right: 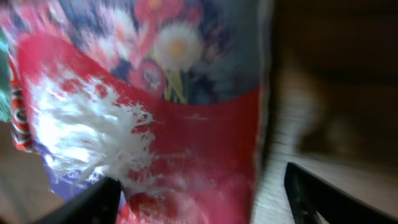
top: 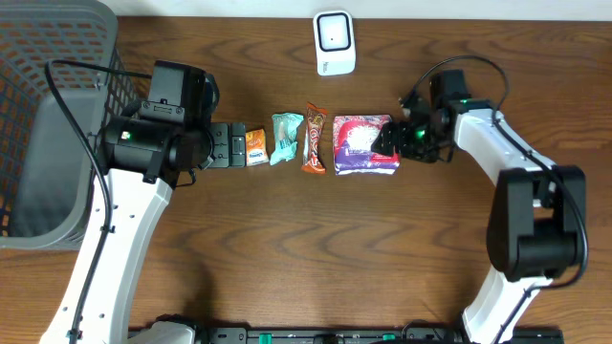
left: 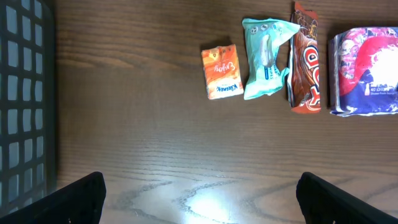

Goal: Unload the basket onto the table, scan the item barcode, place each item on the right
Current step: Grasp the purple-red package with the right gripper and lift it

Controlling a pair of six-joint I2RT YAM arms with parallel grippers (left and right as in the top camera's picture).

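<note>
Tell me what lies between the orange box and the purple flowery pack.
A teal packet, then a brown snack bar; the left wrist view shows both.

Purple-red floral packet [top: 361, 145], orange carton [top: 255, 147]

Four packets, an orange carton [top: 255, 147], teal wrapper [top: 286, 138], brown bar [top: 315, 139] and floral pack [top: 363, 145], lie in a tight row with slim gaps. Bare wooden surface [top: 316, 248] lies open in front. A grey basket [top: 57, 115] blocks the far left; a white scanner [top: 335, 43] stands behind.

Soft light leaves glare on the table [left: 205, 202]; the close pink packet [right: 155, 155] looks blurred.
</note>
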